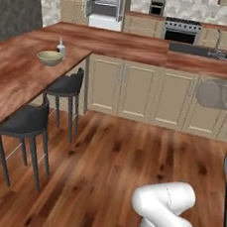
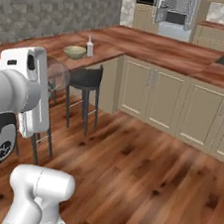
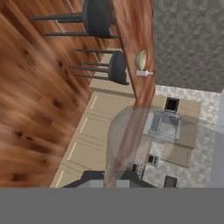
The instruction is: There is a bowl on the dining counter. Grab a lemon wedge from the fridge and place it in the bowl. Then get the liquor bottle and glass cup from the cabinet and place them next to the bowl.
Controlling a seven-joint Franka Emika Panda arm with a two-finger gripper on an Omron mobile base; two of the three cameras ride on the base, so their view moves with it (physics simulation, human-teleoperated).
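Observation:
A clear glass cup [image 2: 57,76] is held sideways in my gripper [image 2: 49,78], which is shut on it. The same glass cup [image 1: 211,93] hangs at the right edge of the left base view, above the wooden floor and well away from the counter. In the hand view the glass cup [image 3: 131,140] stands just past my fingertips [image 3: 94,177]. A pale green bowl [image 1: 49,57] [image 2: 74,52] [image 3: 141,60] sits on the dining counter [image 1: 15,74]. A small white liquor bottle [image 1: 61,46] [image 2: 90,46] stands right beside it. The lemon wedge is hidden or too small to make out.
Two dark stools [image 1: 65,85] [image 1: 26,120] stand along the dining counter's edge. Beige base cabinets [image 1: 138,91] run under the L-shaped counter ahead. The fridge [image 1: 105,5] [image 2: 175,10] at the back stands open. Wooden floor [image 1: 114,165] spreads between me and the counter.

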